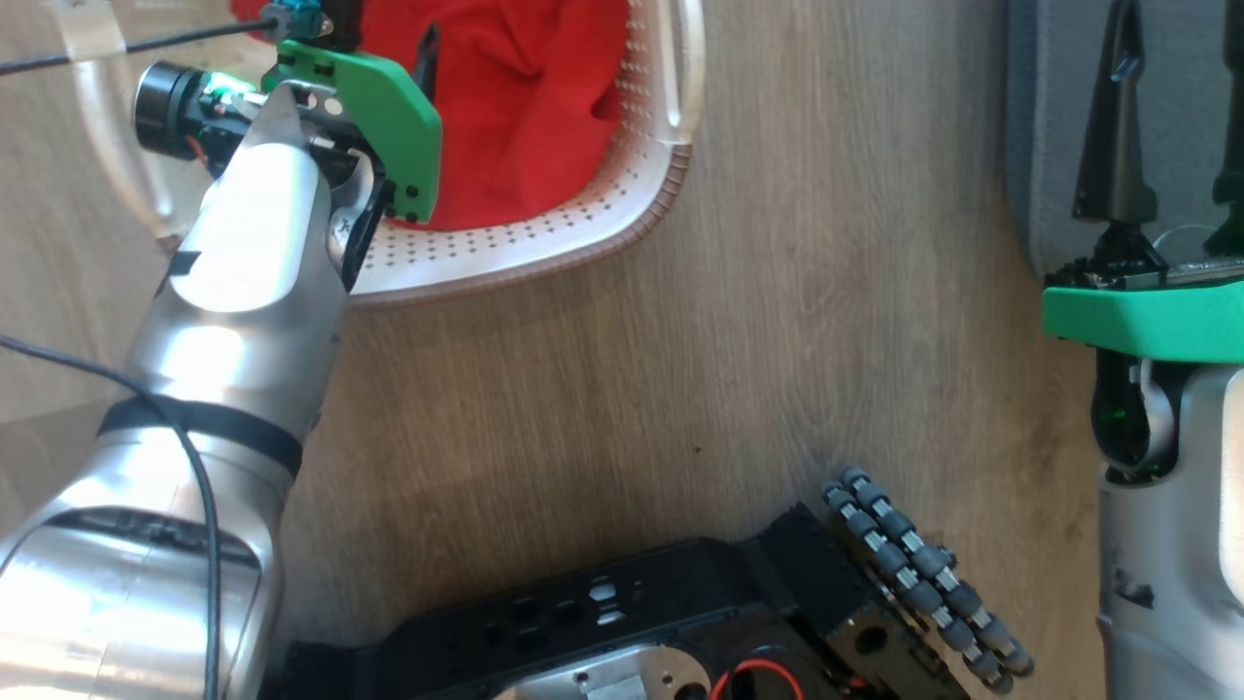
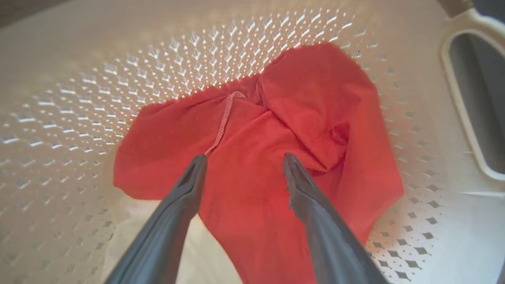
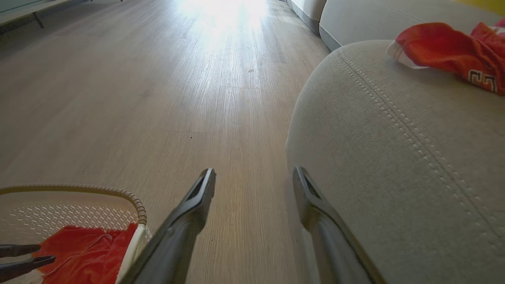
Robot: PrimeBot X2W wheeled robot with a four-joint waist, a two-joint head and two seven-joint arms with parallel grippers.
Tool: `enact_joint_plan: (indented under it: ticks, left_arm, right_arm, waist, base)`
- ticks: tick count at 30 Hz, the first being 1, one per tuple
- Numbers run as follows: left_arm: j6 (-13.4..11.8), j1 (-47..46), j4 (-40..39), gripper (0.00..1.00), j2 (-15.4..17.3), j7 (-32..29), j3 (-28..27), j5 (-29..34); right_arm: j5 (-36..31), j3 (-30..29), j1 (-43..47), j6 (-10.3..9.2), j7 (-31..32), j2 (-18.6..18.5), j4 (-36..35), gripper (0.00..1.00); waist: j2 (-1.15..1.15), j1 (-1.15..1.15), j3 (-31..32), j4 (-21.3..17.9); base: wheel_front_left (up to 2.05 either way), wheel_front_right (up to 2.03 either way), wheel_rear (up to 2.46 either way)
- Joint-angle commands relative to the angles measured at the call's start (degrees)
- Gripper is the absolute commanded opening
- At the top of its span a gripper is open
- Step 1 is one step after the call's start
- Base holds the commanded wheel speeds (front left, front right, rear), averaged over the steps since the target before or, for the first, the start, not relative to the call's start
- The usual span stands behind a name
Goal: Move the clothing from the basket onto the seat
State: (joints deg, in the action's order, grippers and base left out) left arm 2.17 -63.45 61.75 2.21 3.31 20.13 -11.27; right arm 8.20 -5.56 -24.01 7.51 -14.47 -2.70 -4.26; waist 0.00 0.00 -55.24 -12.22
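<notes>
The red garment [image 2: 315, 98] lies crumpled in the cream basket [image 2: 98, 98], likely light and limp; left gripper [image 2: 244, 157] hangs spread over it (the raised fold beside the stitched hem [image 2: 223, 122] looks easiest to pinch); right gripper [image 3: 254, 171] spread, empty, beside the seat [image 3: 394, 157].

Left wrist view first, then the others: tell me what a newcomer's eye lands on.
The bright red crumpled fabric garment lying in the cream perforated plastic basket stands out most, the left gripper poised over it, jaws open. Next, another red garment with white trim lies on the big grey upholstered seat cushion, upper right of the right wrist view.
</notes>
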Motion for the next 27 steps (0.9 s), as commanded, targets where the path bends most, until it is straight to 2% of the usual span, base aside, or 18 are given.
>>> enact_joint_plan:
  ticks: [1,9,18,27]
  left_arm:
    - [-0.8,-0.2,0.0,1.0,0.7,-0.3,-0.1,-0.2]
    - [-3.0,-2.9,8.2,1.0,0.7,-3.6,4.0,2.3]
    - [-4.2,-2.9,11.0,1.0,0.7,-7.1,8.1,4.3]
    - [-2.7,-1.5,11.8,1.0,0.7,-9.4,9.1,3.3]
  right_arm:
    - [0.4,1.1,1.7,-0.02,-0.5,-0.2,-2.0,1.0]
    - [2.2,2.0,3.6,-0.02,-0.5,-0.2,-3.6,1.0]
    - [2.8,2.4,5.7,-0.02,-0.5,-0.2,-4.9,1.0]
    - [2.8,2.0,7.6,-0.02,-0.5,-0.2,-5.5,1.0]
  waist:
    - [0.0,0.0,-1.0,-1.1]
    - [0.0,0.0,-2.7,-2.9]
    - [0.0,0.0,-2.9,-3.6]
    - [0.0,0.0,-3.1,-3.5]
  base:
    - [0.0,0.0,0.0]
    - [0.0,0.0,0.0]
    - [0.0,0.0,0.0]
    - [0.0,0.0,0.0]
